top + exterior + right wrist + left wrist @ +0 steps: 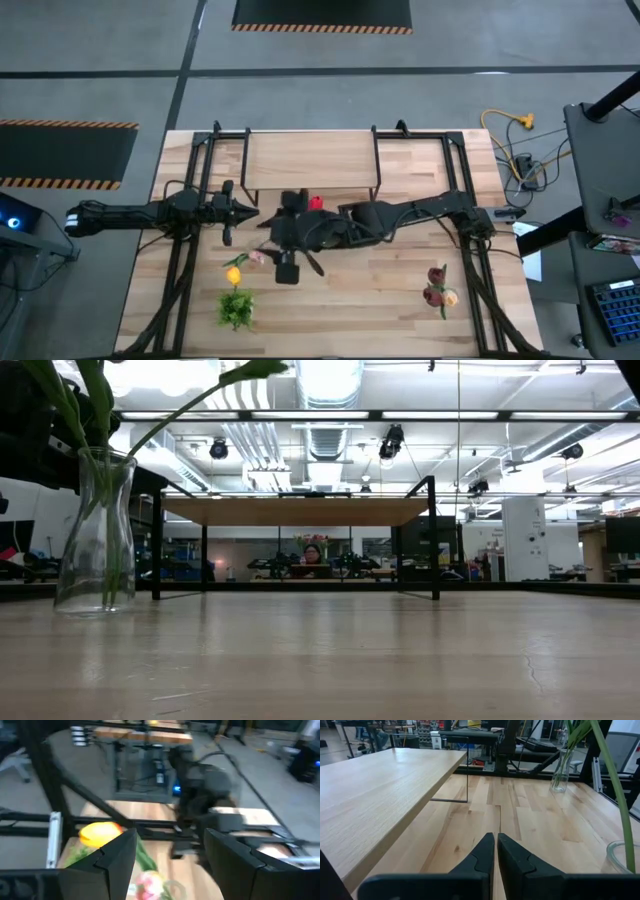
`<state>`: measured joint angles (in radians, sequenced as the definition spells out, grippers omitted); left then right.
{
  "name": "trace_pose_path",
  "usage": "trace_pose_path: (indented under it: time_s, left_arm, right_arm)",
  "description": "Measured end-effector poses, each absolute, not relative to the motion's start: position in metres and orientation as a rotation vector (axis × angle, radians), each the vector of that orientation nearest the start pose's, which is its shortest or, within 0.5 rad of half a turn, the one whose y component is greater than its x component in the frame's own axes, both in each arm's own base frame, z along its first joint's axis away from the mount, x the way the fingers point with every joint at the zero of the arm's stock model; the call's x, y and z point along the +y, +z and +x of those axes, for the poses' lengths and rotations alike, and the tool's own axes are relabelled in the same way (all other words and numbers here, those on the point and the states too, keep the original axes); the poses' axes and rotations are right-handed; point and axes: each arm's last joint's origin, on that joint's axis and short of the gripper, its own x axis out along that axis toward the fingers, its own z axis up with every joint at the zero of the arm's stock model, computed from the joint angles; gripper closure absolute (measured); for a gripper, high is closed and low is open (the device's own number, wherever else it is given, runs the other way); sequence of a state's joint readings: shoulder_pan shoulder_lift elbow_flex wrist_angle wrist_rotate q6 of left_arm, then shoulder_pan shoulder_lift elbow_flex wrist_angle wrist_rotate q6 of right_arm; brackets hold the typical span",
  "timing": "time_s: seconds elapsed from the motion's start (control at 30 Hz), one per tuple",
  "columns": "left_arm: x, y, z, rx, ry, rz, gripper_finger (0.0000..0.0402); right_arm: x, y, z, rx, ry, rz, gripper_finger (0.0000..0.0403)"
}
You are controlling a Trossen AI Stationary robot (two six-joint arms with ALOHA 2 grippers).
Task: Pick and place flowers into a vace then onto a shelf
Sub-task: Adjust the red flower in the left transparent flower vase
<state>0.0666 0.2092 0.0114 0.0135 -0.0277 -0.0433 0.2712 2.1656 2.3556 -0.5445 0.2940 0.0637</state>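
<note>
Hovering over mid-table, the right gripper [170,852] stands parted and empty above an orange tulip [100,833] and pink tulip [149,883]. Nearby, the left gripper [495,851] is closed beside the narrow light-wood shelf [380,785]. More tulips [438,287] lie well apart.

Bare tabletop [370,290] between vase [95,530] and shelf [310,160] legs

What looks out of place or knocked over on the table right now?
Nothing stands out. The glass vase stands upright, unspilled, and the shelf sits level on its legs.
</note>
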Motion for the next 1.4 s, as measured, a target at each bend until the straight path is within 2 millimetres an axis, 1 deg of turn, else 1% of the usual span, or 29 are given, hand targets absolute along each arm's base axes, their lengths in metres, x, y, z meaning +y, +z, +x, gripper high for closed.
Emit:
trace_pose_path:
  time_s: [0.1,0.2,0.37,0.47,0.53,0.6,0.73,0.8,0.97,1.1,1.2,1.33,1.4]
  left_arm:
    - [0.008,0.151,0.108,0.184,0.098,-0.047,0.0396]
    - [0.008,0.151,0.108,0.184,0.097,-0.047,0.0396]
    - [0.008,0.151,0.108,0.184,0.097,-0.047,0.0396]
    - [0.008,0.151,0.108,0.184,0.097,-0.047,0.0396]
    - [0.008,0.151,0.108,0.184,0.097,-0.047,0.0396]
    - [0.008,0.151,0.108,0.184,0.097,-0.047,0.0396]
    - [0.008,0.151,0.108,0.185,0.097,-0.047,0.0396]
    - [0.008,0.151,0.108,0.185,0.097,-0.047,0.0396]
    - [0.008,0.151,0.108,0.185,0.097,-0.047,0.0396]
    - [0.008,0.151,0.108,0.185,0.098,-0.047,0.0396]
    - [0.008,0.151,0.108,0.185,0.097,-0.047,0.0396]
    - [0.008,0.151,0.109,0.188,0.097,-0.047,0.0396]
    - [0.008,0.151,0.109,0.189,0.097,-0.047,0.0396]
  right_arm:
    - [0.12,0.403,0.454,0.403,-0.112,-0.018,0.0179]
    - [0.122,0.4,0.438,0.524,-0.13,0.044,0.0179]
    - [0.151,0.391,0.423,0.629,-0.088,0.05,0.0179]
    - [0.164,0.385,0.413,0.696,-0.077,0.052,0.0179]
    - [0.168,0.378,0.408,0.753,-0.105,0.046,0.0179]
    - [0.17,0.365,0.406,0.799,-0.154,0.052,0.0179]
    - [0.171,0.336,0.407,0.882,-0.215,0.046,0.0179]
    - [0.17,0.322,0.41,0.897,-0.226,0.037,0.0179]
    - [0.16,0.285,0.419,0.893,-0.322,0.001,0.0179]
    - [0.153,0.266,0.422,0.796,-0.438,-0.035,0.0179]
    - [0.151,0.262,0.418,0.703,-0.49,-0.047,0.0179]
    - [0.149,0.264,0.412,0.532,-0.444,-0.001,0.0179]
    - [0.148,0.26,0.409,0.418,-0.408,0.017,0.0179]
